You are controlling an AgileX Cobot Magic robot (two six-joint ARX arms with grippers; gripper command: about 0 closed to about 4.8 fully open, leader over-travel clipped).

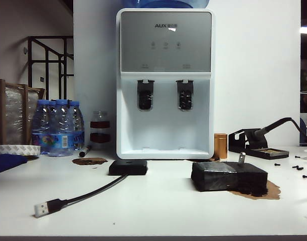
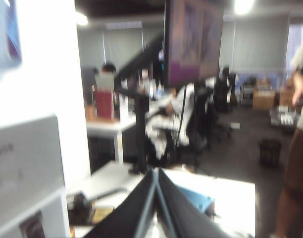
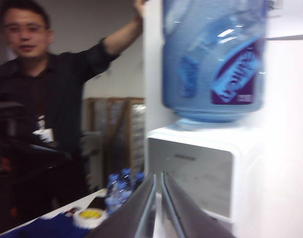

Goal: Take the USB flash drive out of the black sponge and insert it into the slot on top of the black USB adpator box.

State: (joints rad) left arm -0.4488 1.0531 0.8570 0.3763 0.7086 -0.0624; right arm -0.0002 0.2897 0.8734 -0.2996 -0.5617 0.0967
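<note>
USB flash drive is seen standing upright in the top of the black sponge on the white counter, right of the black USB adpator box, whose cable trails toward the front left. Left gripper and right gripper are raised off the counter, both clenched and empty.

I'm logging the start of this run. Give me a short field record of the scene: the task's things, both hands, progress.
drive: tiny silvery-grey metal USB flash drive stands upright in the chunky black foam sponge
box: small flat matte black USB adaptor box left of the sponge, cable trailing forward
left hand: shut, raised, off the table
right hand: shut, raised near the water dispenser
progress: drive not yet pulled
</note>
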